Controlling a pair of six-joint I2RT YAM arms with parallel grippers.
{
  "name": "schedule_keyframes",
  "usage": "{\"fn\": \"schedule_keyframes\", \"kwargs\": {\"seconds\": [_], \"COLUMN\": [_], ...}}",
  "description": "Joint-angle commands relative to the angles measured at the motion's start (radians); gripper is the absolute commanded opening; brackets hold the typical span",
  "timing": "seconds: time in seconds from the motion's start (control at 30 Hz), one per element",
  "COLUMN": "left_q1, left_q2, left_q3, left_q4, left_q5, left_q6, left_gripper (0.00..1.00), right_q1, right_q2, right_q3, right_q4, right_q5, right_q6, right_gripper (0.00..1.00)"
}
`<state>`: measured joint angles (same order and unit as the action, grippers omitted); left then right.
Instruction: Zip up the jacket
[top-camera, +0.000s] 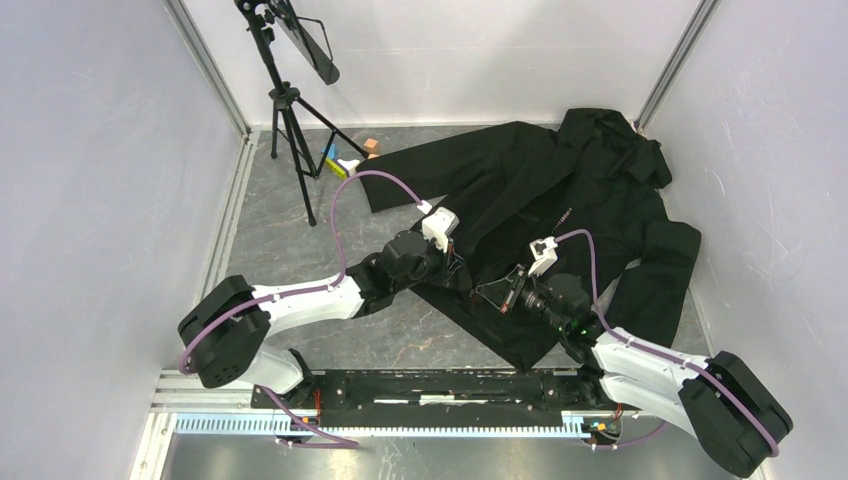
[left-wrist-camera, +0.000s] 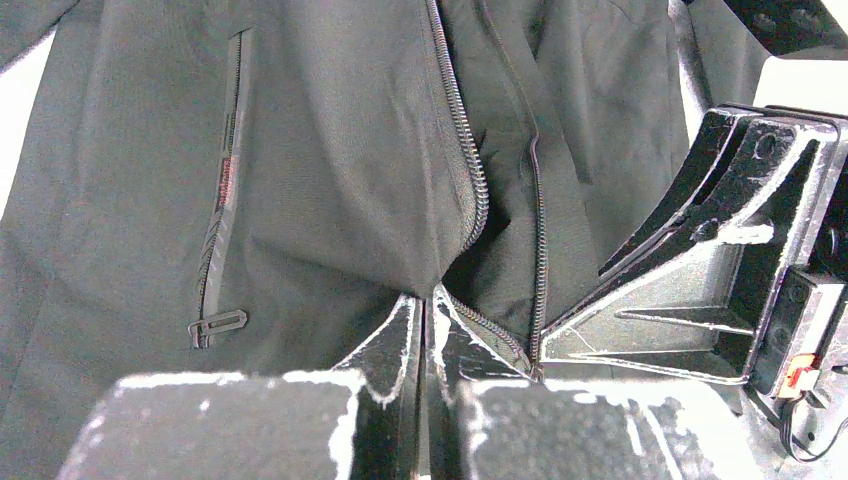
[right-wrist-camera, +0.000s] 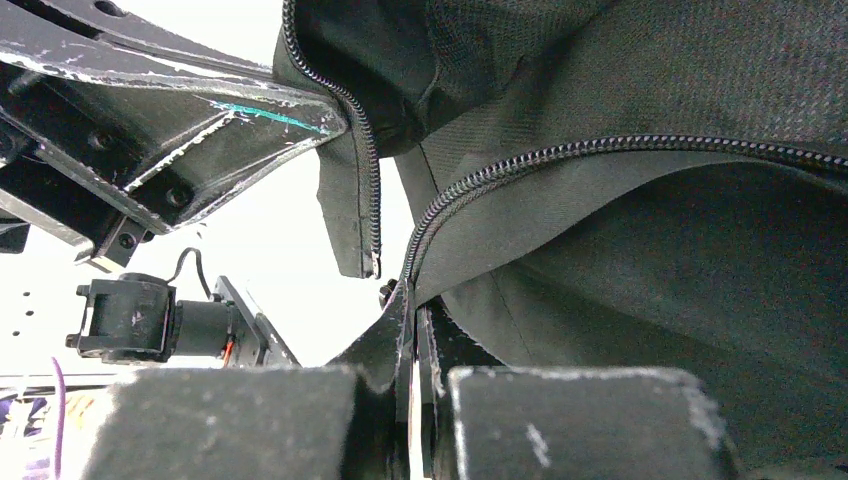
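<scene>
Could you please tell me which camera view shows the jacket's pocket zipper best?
The left wrist view: the pocket zipper runs down the jacket, pull tab at its lower end, unobstructed. The top external view shows the jacket spread out, but the pocket is too small to discern. The right wrist view shows only front zipper teeth.

Overhead view: we find even, diffuse light; focus sharp; shadows faint and soft.
Left wrist view: we note the jacket (left-wrist-camera: 330, 150) washed to grey; nearest foreground blurred.
Right wrist view: we record glare, background at left blown white.
</scene>
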<state>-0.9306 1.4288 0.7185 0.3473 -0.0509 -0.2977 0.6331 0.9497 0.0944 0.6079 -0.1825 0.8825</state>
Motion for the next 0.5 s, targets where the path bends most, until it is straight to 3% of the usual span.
{"fn": "schedule_keyframes", "kwargs": {"seconds": [0.0,0.47], "left_q1": [-0.001,-0.002], "left_q2": [-0.028,-0.020], "left_q3": [0.002,0.009], "left_q4": [0.061,0.055], "left_q5": [-0.017,0.006], "left_q6": [0.040,0.049], "left_gripper": [0.02,0.02], "right_q1": [0.002,0.002], "right_q2": [-0.018,-0.020], "right_q3": [0.011,0.027], "right_q4": [0.004,0.015], "right_q5": [0.005,0.006], "right_q6": [-0.031,-0.032], "right_gripper": [0.00,0.00]}}
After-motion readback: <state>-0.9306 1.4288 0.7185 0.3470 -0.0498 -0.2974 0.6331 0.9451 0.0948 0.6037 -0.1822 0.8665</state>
